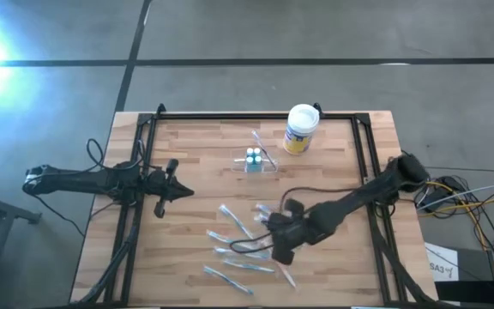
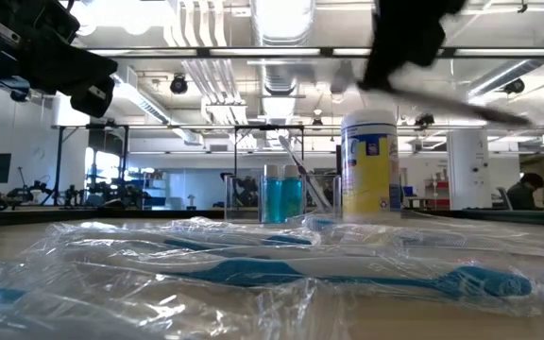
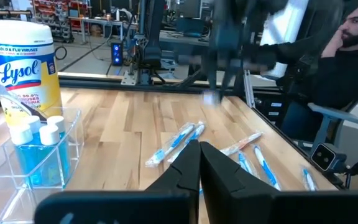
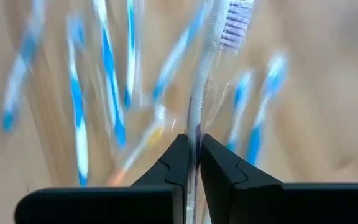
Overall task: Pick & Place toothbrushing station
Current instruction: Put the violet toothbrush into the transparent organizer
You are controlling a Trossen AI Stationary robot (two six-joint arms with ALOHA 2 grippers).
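One wrapped toothbrush [image 4: 211, 50] is pinched between the closed fingers of the right gripper [image 4: 192, 152] above the loose pile. The toothbrushing station [image 1: 255, 160] stands mid-table beside the canister [image 1: 300, 129]. Advise lifting clear, then lowering upright. Left gripper [image 1: 183, 193] closed, empty

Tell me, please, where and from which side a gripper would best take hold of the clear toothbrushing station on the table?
Probably by one thin upright wall of the toothbrushing station, coming straight down from above, one finger inside and one outside. It stands upright and open-topped, holding blue bottles and a toothbrush. Choose a wall away from the canister standing beside it.
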